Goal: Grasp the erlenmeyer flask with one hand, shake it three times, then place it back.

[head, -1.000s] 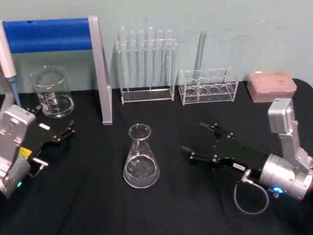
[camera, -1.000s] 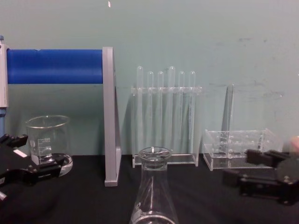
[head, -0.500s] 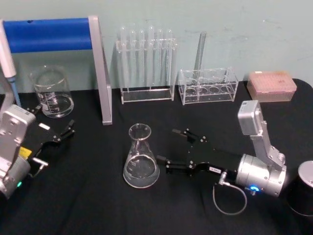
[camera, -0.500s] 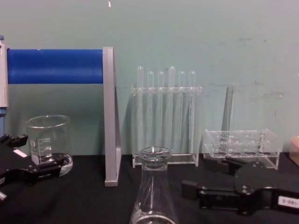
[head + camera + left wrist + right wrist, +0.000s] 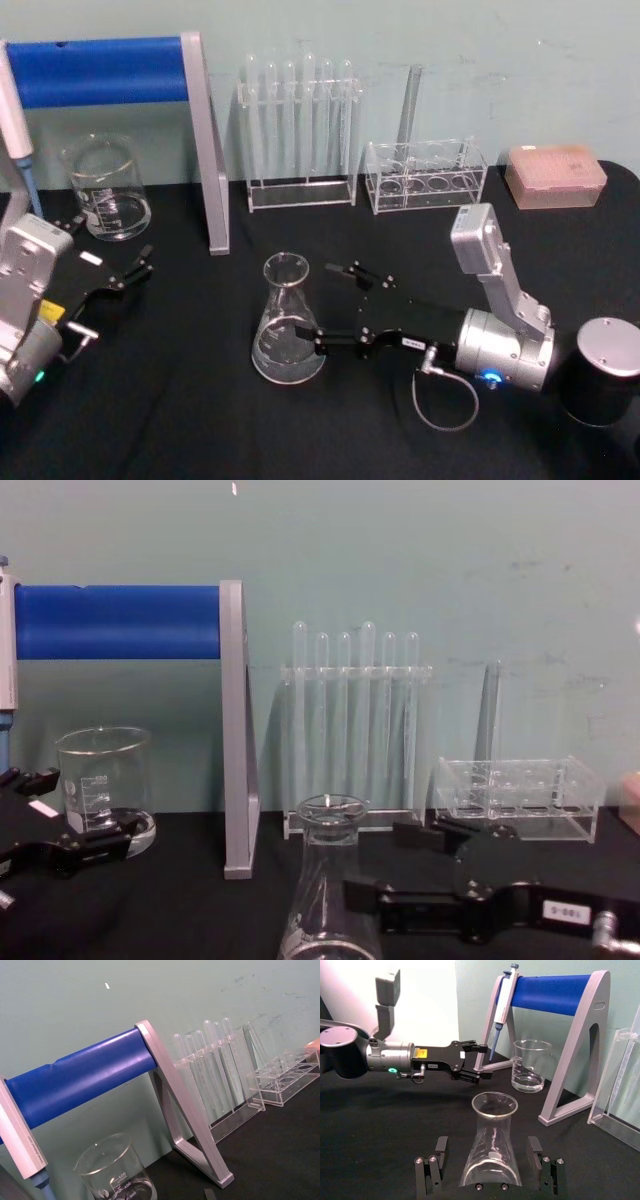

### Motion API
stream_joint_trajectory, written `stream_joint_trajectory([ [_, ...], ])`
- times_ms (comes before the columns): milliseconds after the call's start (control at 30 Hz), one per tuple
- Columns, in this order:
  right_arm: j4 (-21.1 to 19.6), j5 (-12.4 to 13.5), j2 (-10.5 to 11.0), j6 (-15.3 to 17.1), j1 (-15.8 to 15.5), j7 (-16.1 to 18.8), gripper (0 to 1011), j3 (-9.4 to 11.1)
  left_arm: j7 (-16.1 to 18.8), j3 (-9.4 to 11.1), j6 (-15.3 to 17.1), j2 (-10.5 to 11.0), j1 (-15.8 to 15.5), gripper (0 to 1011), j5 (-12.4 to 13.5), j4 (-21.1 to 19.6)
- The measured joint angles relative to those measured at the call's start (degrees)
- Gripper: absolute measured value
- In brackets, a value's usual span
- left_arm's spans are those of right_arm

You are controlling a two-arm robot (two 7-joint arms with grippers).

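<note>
Seemingly moments from the grasp: at far left, the left gripper point(image 5: 110, 242) sits parked above the black table point(image 5: 200, 420), just in front of the beaker point(image 5: 105, 190) and the blue-barred stand point(image 5: 100, 70), its fingers spread and holding nothing. At centre, the erlenmeyer flask point(image 5: 282, 345) stands upright on the table in front of the test-tube rack point(image 5: 300, 130); it has not shifted over the past second.

The change lies to its right. The right gripper point(image 5: 316, 303), which a second ago lay well clear of the flask, has slid leftward low over the table. Its two long jaws now point at the flask's conical body, their tips only just reaching its right side. The right wrist view shows them spread wide, with a visible gap between each jaw and the glass, so nothing is gripped yet. The chest view puts the jaws below the neck, level with the sloping wall.

Farther right, a pink box point(image 5: 555, 175) rests by the back wall and the black cylinder with a silver cap is part of the right arm.

The approach is still under way and closing the jaws is probably the next step. The lift, the three shakes and the return all remain to be done. Because the jaws would meet a slanted glass surface, the flask could slip or tip as they close, so a slow, centred squeeze seems wise.
</note>
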Motion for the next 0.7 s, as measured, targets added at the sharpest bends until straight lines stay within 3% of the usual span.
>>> stream_joint_trajectory([
  [233,3.9,-1.3,-2.5,-1.1,2.6,-0.1,1002,-0.9,0.0,0.0,0.0,0.0,0.0,1001,0.0,0.0],
  [700,9.5,-1.4,-5.8,-2.1,6.5,2.5,1003,-2.2,0.0,0.0,0.0,0.0,0.0,1001,0.0,0.0],
])
